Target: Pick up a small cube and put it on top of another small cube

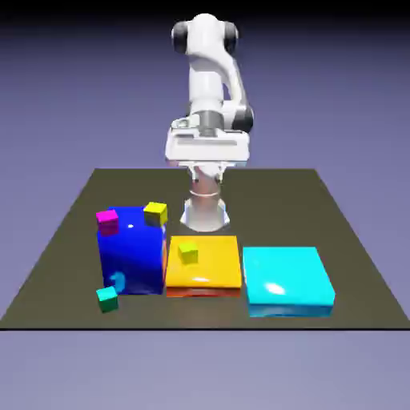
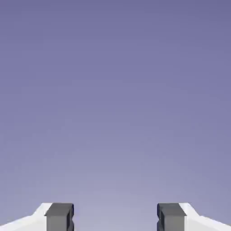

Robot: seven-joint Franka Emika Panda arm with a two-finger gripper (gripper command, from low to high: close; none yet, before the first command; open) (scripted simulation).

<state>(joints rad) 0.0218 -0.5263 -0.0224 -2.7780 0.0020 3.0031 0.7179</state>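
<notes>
Exterior view gives us the table [image 1: 352, 240] with the arm folded high over its far edge, the hand [image 1: 205, 146] well above the surface and well apart from every block. We see the teal cube [image 1: 107, 299] on the table near the front edge toward the exterior view's left corner, just in front of the big blue block [image 1: 132, 255]. The yellow cube [image 1: 155, 213] sits on the blue block's top at its far corner toward the exterior view's right, and a magenta cube [image 1: 107, 219] sits on the same top toward the exterior view's left. We find a lime cube [image 1: 188, 252] on the orange slab [image 1: 210, 268] in the middle, and a cyan slab [image 1: 287, 278] beside it toward the exterior view's right.

From the hand view we see the gripper [image 2: 115, 217] with its two grey fingertips [image 2: 59, 216] spread wide, nothing between them, only plain backdrop ahead. The teal cube does not show there; it lies far below the fingers and nearer the front edge than they are.
</notes>
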